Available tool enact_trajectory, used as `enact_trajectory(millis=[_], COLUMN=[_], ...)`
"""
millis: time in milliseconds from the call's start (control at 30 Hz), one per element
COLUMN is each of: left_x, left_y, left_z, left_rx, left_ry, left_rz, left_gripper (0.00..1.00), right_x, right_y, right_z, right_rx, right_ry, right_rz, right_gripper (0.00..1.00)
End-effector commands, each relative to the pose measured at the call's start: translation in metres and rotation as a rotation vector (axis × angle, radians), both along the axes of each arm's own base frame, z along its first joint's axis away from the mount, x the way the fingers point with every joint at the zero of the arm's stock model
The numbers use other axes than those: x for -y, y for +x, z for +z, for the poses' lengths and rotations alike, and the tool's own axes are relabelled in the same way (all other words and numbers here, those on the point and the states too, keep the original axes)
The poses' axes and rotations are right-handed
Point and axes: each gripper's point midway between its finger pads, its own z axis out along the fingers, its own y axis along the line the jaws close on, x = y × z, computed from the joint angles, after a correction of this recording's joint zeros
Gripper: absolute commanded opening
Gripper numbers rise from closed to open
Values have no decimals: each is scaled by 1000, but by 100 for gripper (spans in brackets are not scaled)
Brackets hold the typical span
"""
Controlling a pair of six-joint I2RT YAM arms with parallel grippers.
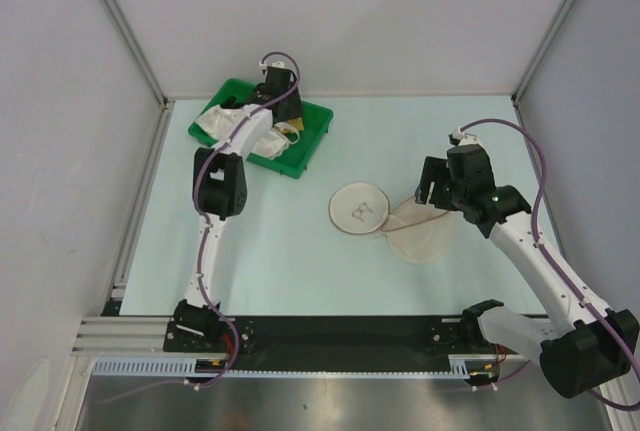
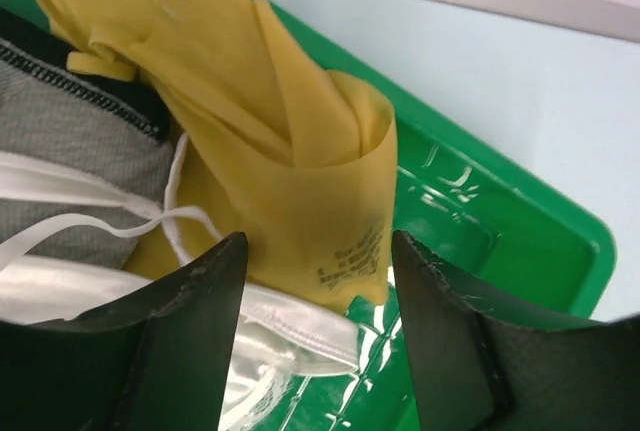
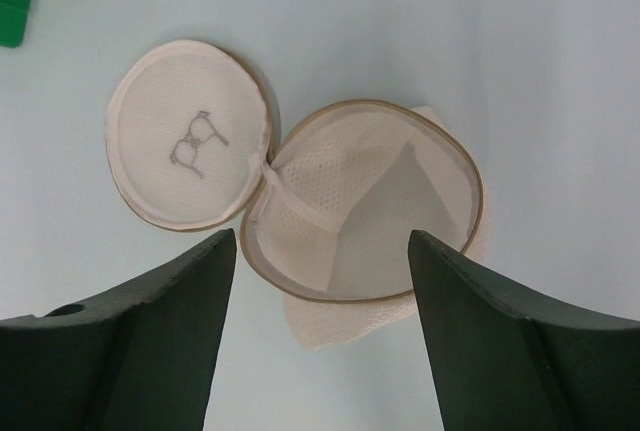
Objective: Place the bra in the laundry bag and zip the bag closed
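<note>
The mustard-yellow bra [image 2: 290,171] lies crumpled in the green tray, on top of white fabric. My left gripper [image 2: 318,246] is open right above it, one finger on each side of its lower edge, not closed on it. In the top view the left gripper [image 1: 277,99] is over the tray and hides the bra. The laundry bag lies open on the table: the half with the bra drawing [image 1: 358,209] [image 3: 185,136] on the left, the hollow half [image 1: 420,236] [image 3: 365,201] on the right. My right gripper [image 1: 432,183] [image 3: 320,236] hovers open and empty above the bag.
The green tray [image 1: 306,155] [image 2: 500,241] stands at the back left and also holds shiny white bras [image 1: 212,126] [image 2: 300,326] and a grey fabric piece with a dark edge [image 2: 70,121]. White walls and metal frame posts surround the table.
</note>
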Motion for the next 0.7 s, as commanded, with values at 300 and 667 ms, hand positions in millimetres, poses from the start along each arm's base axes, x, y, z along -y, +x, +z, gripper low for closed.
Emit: enact_trajectory(millis=[300, 667], left_x=[13, 12], left_y=[21, -2], left_z=[16, 147], left_rx=[37, 205], left_ry=[-169, -218], left_rz=[-35, -95], left_gripper=[4, 0], right_x=[-9, -20], right_y=[0, -1], right_z=[35, 36], right_rx=[121, 107], right_ry=[82, 137], right_rz=[19, 37], right_gripper=[75, 76])
